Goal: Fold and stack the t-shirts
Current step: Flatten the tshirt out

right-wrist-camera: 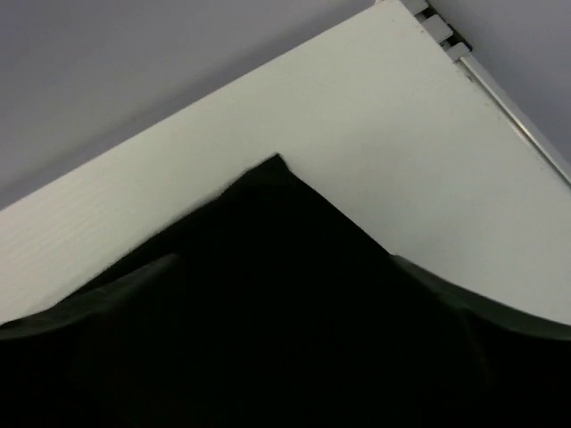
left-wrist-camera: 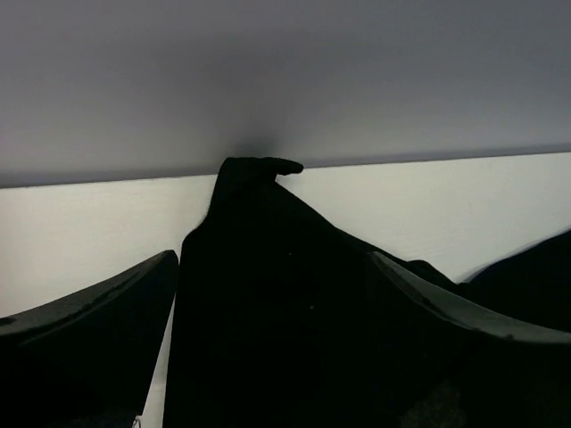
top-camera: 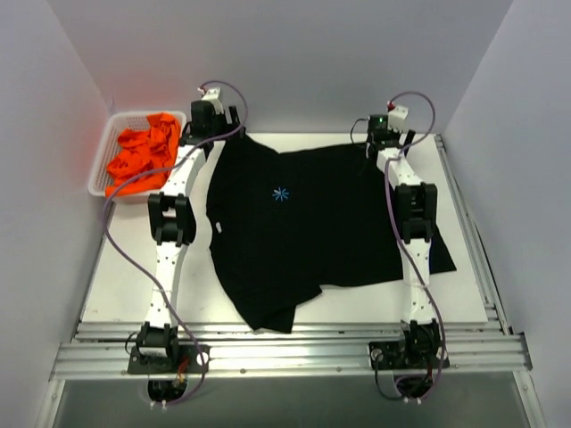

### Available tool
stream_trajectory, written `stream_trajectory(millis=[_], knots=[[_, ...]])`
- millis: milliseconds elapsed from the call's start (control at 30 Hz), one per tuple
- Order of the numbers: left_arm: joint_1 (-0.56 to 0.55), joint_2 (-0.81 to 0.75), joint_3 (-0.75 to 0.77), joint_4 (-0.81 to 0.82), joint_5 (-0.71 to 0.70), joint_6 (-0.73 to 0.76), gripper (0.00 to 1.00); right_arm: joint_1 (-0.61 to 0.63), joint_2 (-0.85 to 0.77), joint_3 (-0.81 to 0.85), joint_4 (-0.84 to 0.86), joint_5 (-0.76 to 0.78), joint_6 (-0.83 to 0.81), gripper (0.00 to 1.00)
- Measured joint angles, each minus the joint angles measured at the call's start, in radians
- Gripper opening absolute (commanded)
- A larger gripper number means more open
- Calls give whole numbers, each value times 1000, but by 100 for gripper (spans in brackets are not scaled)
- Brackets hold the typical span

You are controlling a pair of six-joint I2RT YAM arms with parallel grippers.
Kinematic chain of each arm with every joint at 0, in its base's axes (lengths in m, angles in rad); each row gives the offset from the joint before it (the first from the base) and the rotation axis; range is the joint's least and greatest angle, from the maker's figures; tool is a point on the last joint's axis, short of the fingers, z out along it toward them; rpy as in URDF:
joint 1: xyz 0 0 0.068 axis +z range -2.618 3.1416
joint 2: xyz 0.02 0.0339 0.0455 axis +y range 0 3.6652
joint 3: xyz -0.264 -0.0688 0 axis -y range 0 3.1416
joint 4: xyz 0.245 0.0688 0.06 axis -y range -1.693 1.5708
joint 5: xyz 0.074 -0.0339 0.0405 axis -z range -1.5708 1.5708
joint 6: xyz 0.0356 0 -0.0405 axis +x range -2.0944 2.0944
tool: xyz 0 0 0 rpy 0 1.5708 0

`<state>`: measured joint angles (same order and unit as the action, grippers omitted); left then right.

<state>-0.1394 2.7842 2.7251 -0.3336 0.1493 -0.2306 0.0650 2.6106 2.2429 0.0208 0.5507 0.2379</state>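
A black t-shirt (top-camera: 303, 223) with a small light-blue star mark (top-camera: 281, 193) lies spread out on the white table (top-camera: 125, 276). My left gripper (top-camera: 214, 120) is at the shirt's far left corner. In the left wrist view the gripper (left-wrist-camera: 272, 267) has its fingers (left-wrist-camera: 107, 294) wide apart, with black cloth (left-wrist-camera: 259, 232) lying between them. My right gripper (top-camera: 385, 134) is at the far right corner. In the right wrist view it (right-wrist-camera: 285, 267) is also open over the pointed cloth corner (right-wrist-camera: 277, 205). Orange t-shirts (top-camera: 143, 156) lie crumpled in a basket.
The white mesh basket (top-camera: 100, 169) stands at the table's far left, beside my left arm. Grey walls close in the back and both sides. A metal rail (top-camera: 285, 343) runs along the near edge, and another along the right edge (top-camera: 468, 232).
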Motion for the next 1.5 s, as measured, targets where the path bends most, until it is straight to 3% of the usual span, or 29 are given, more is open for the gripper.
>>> stream_trajectory(millis=[100, 233, 400, 567, 667, 700, 733, 767, 833, 867, 933, 967, 1067, 1233, 1500], knots=[[-1, -50, -105, 64, -10, -6, 94, -3, -2, 16, -20, 46, 28, 100], [0, -102, -139, 72, -53, -7, 94, -7, -31, -10, -20, 120, 54, 100], [3, -359, -345, 100, -115, -15, 94, -7, -240, -244, 16, 175, 74, 100], [-3, -835, -805, 178, -195, -77, 94, 12, -615, -575, 108, 182, 83, 100], [-30, -1106, -1114, 285, -235, -135, 100, 48, -855, -783, 174, 148, 115, 96], [-45, -1176, -1210, 307, -244, -159, 93, 63, -928, -855, 196, 117, 133, 94], [-61, -1225, -1299, 322, -249, -186, 85, 74, -980, -912, 213, 92, 150, 91], [-78, -1257, -1384, 352, -249, -212, 77, 81, -1027, -978, 240, 56, 168, 69], [-112, -1267, -1510, 371, -243, -251, 61, 86, -1083, -1091, 261, -3, 197, 42], [-128, -1247, -1559, 370, -240, -268, 48, 89, -1091, -1136, 263, -30, 211, 21], [-157, -1185, -1639, 352, -228, -302, 33, 99, -1076, -1197, 250, -72, 233, 1], [-171, -1155, -1663, 335, -224, -312, 15, 105, -1062, -1218, 241, -85, 245, 0], [-212, -1092, -1698, 301, -217, -337, 3, 124, -1015, -1248, 210, -119, 275, 0], [-257, -1036, -1661, 283, -205, -344, 2, 127, -896, -1192, 200, -169, 297, 0], [-237, -879, -1500, 225, -219, -345, 2, 79, -576, -1013, 217, -306, 319, 0]])
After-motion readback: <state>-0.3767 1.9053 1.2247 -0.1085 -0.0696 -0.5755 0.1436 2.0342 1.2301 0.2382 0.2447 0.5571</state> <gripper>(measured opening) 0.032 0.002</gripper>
